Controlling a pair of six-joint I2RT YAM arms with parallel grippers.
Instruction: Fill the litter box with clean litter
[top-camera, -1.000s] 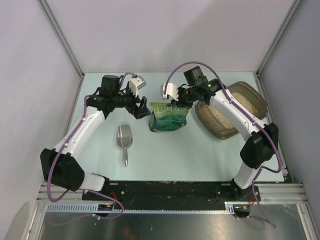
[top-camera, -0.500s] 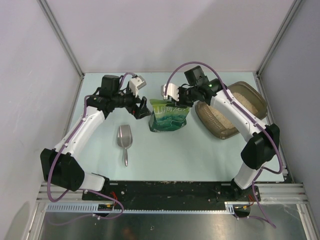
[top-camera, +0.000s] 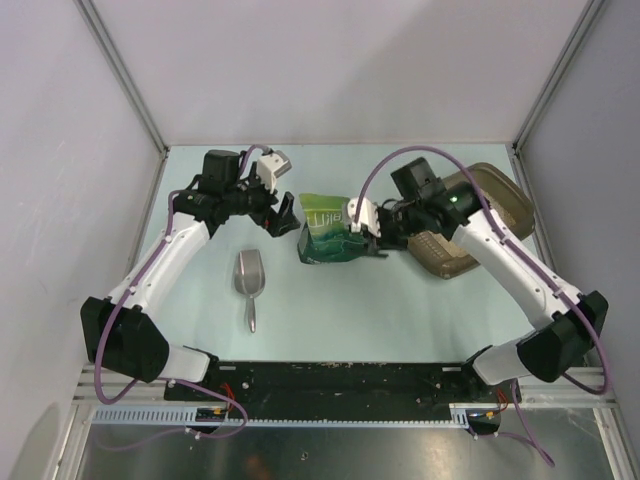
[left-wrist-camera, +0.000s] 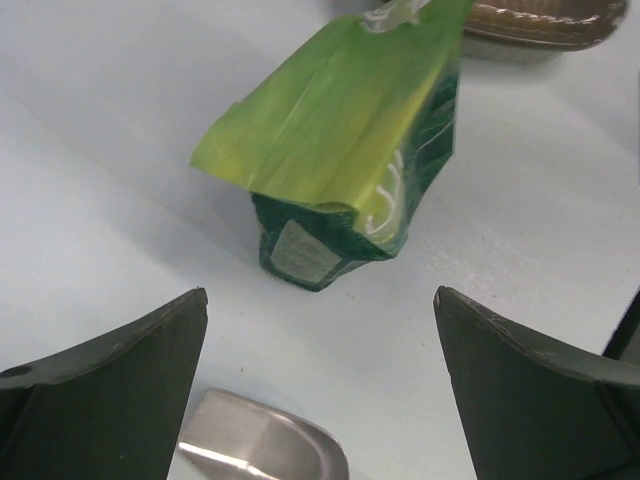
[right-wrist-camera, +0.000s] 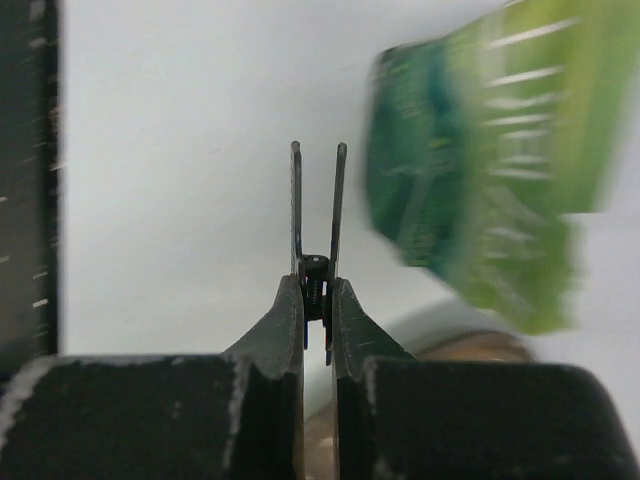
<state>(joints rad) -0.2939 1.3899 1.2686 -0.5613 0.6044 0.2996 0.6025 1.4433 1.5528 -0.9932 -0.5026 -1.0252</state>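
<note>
From the overhead camera I see the litter box (top-camera: 443, 256) at the right rear of the table (top-camera: 400, 310). Its long axis runs diagonally, near end towards the middle of the table and far end towards the back right corner. The right arm crosses over its middle. A pale patch at its far end looks like the clean litter (top-camera: 497, 200), though I cannot be sure. A green bag (top-camera: 335, 232) stands upright just left of the box. A metal scoop (top-camera: 250, 280) lies further left, its handle pointing at the near edge. My left gripper (top-camera: 287, 217) hovers beside the bag's left side and my right gripper (top-camera: 372, 243) sits at the bag's right edge.

On the left wrist camera the fingers (left-wrist-camera: 110, 390) are spread wide with nothing between them. The bag leans ahead, and the box rim (left-wrist-camera: 540, 20) peeks in behind it.

On the right wrist camera the fingers (right-wrist-camera: 297, 200) are pinched almost together, holding a thin black clip-like thing. The bag is a blur to the right.
</note>
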